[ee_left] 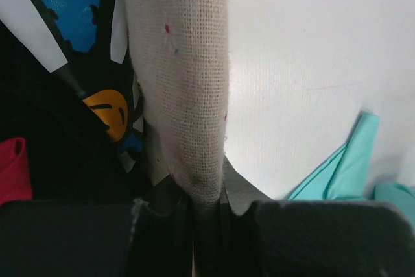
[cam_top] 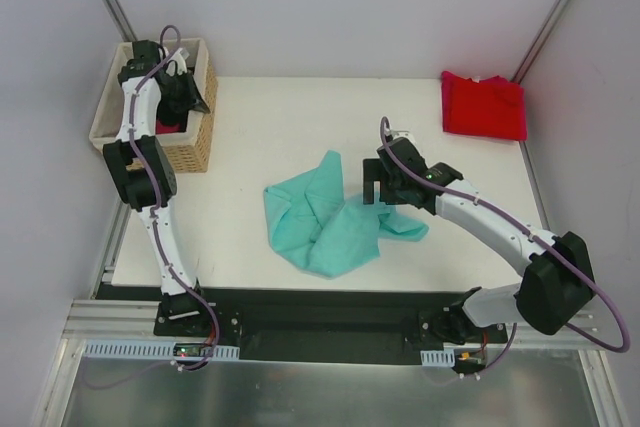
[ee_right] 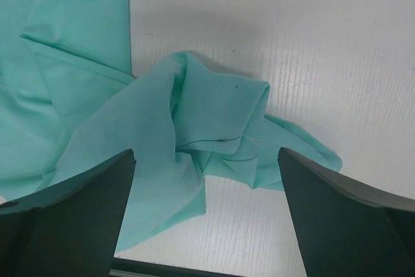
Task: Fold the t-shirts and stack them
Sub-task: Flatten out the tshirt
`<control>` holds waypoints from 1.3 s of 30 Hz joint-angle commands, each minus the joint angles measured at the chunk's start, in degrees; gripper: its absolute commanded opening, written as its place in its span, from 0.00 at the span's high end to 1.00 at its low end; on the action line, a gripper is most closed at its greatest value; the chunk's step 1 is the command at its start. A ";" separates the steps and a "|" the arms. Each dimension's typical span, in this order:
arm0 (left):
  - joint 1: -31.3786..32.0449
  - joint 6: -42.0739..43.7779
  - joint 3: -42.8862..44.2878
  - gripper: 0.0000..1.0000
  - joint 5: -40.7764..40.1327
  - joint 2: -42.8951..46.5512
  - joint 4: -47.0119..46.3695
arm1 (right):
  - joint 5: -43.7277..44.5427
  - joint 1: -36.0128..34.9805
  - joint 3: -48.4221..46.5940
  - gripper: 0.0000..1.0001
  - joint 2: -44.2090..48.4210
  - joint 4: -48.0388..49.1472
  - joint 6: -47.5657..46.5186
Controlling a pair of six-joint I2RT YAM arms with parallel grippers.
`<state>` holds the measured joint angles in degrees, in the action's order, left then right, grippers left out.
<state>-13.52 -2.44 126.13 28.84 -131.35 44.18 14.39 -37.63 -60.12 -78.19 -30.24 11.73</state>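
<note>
**Left pincer nips basket liner; right pincer spreads over teal shirt**

At the far left corner of the worktop, my left pincer is pressed together on the beige cloth liner at the basket's rim. My right pincer hangs spread wide, holding nothing, over the right-hand edge of the teal shirt. That shirt lies crumpled on the middle of the worktop, toward the near edge. The red shirt lies folded flat at the far right corner, well apart from both pincers.
</note>
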 commanded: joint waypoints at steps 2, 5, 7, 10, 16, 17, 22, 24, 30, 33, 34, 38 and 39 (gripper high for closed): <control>-8.80 2.61 2.10 0.93 7.27 -8.40 -5.51 | -0.33 -0.78 -2.02 0.03 -0.03 0.09 -0.65; -9.07 0.33 4.39 0.51 13.51 -7.96 -6.64 | -0.33 -1.31 -2.02 0.03 -0.12 0.27 -0.65; -8.46 0.07 4.66 0.07 17.81 -6.21 -7.53 | 0.02 -1.57 -1.93 0.03 0.32 0.01 -0.48; -6.53 -1.51 4.74 0.01 21.17 -2.34 -9.02 | 0.81 -2.36 -1.32 0.03 1.37 0.18 -0.39; 0.41 -6.87 8.25 0.01 12.23 11.27 -11.22 | 3.27 -5.17 -0.44 0.03 4.36 -0.61 0.14; 1.55 -7.05 9.13 0.01 9.77 13.47 -11.22 | 3.62 -6.22 -0.18 0.03 4.80 -0.61 0.49; 9.10 -6.71 3.80 0.01 4.66 31.39 -11.14 | 6.96 -9.65 0.79 0.03 6.74 -0.61 1.90; 16.13 -5.04 -3.67 0.01 -3.12 39.71 -11.05 | 8.27 -11.06 1.49 0.03 6.30 -0.52 2.51; 28.01 -7.84 -30.73 0.01 -15.20 56.61 -11.05 | 11.18 -12.12 3.07 0.03 5.86 -1.05 2.78; 33.28 -11.88 -45.23 0.01 -21.27 63.20 -11.22 | 13.54 -12.12 3.95 0.03 6.38 -1.22 2.60; 35.21 -14.33 -48.83 0.01 -21.63 64.63 -11.66 | 14.43 -12.21 4.39 0.03 6.56 -1.57 2.69; 39.70 -19.09 -67.62 0.01 -25.93 69.82 -15.08 | 18.56 -12.12 3.26 0.03 7.70 -3.07 3.30; 40.06 -20.05 -70.03 0.01 -25.50 70.00 -16.75 | 19.78 -12.12 2.56 0.03 7.70 -3.42 3.48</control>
<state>23.88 -15.81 67.11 9.34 -63.40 28.05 27.64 -49.50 -55.57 -72.88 -31.75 13.67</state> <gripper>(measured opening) 0.991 0.967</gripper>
